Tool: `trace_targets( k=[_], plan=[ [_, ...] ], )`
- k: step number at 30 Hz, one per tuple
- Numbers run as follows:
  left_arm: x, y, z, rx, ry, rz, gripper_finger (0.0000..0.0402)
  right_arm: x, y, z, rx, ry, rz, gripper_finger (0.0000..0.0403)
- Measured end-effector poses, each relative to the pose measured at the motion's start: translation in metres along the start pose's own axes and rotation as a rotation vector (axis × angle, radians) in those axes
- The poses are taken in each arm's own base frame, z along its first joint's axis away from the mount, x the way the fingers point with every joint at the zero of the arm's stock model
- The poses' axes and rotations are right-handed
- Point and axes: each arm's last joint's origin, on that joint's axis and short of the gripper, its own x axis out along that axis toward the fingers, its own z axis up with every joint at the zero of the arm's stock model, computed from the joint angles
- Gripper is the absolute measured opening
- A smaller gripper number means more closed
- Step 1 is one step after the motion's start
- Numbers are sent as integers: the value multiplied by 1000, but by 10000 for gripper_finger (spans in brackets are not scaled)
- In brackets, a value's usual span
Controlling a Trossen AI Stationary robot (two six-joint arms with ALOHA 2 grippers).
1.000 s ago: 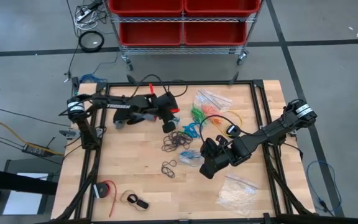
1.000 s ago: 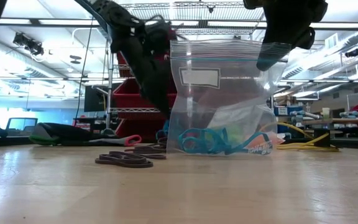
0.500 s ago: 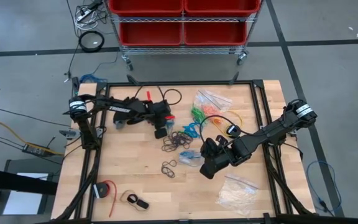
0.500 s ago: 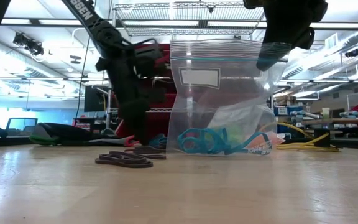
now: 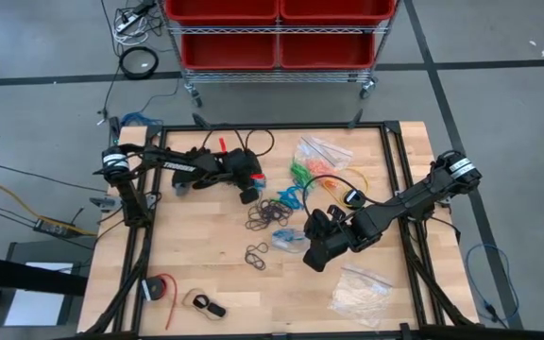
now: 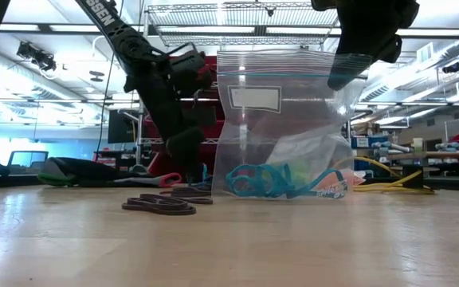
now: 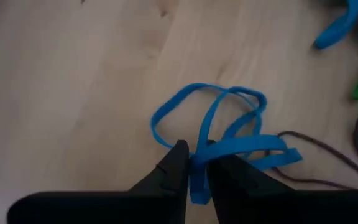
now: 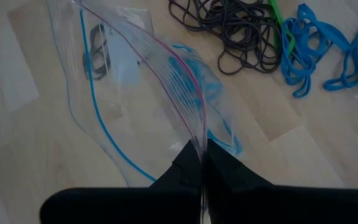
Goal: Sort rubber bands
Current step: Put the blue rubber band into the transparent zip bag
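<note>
My left gripper (image 7: 197,171) is low over the wood at the table's middle left (image 5: 248,194), part open around a strand of a small tangle of blue rubber bands (image 7: 219,124) that lies on the table. My right gripper (image 8: 202,158) hangs over the table's middle (image 5: 314,250), shut on a clear zip bag (image 6: 281,119) with blue bands (image 6: 265,179) in its bottom. Loose piles of black bands (image 5: 270,212), blue bands (image 5: 291,196) and green bands (image 5: 300,173) lie between the two grippers. My left gripper has one strand of the blue tangle (image 7: 199,155) between its two parted fingertips, slanting down from the table's left side. The rest of the tangle lies slack on the wood in front of the fingers. My right gripper pinches the zip bag's top edge (image 8: 197,134) between its two fingers, slanting down from the right. The bag hangs below the fingers, upright, and its bottom (image 6: 285,195) rests on the table.
A second heap of black bands (image 5: 258,255) lies nearer the front. A clear bag of whitish pieces (image 5: 362,293) is at the front right, another clear bag (image 5: 324,149) at the back. A yellow cable (image 5: 348,178) curls near the right arm; a red strap (image 5: 161,286) lies front left.
My left gripper has come down to the table top and gone a little toward the table's left edge. My right gripper and the bag have kept still.
</note>
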Motion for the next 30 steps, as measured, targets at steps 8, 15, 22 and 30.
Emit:
trace_targets(
  k=[8,15,22,30],
  plan=[
    [-11,-39,4,148,-52,-108,64,0,0,0,1,-1,1,0],
    [-18,-65,8,294,-135,-139,64,0,1,1,1,-10,13,0],
    [-17,-52,8,255,-108,96,65,0,2,1,-1,-10,14,0],
    [-14,-30,9,59,-87,-130,64,0,2,1,-2,-10,14,0]
  ],
)
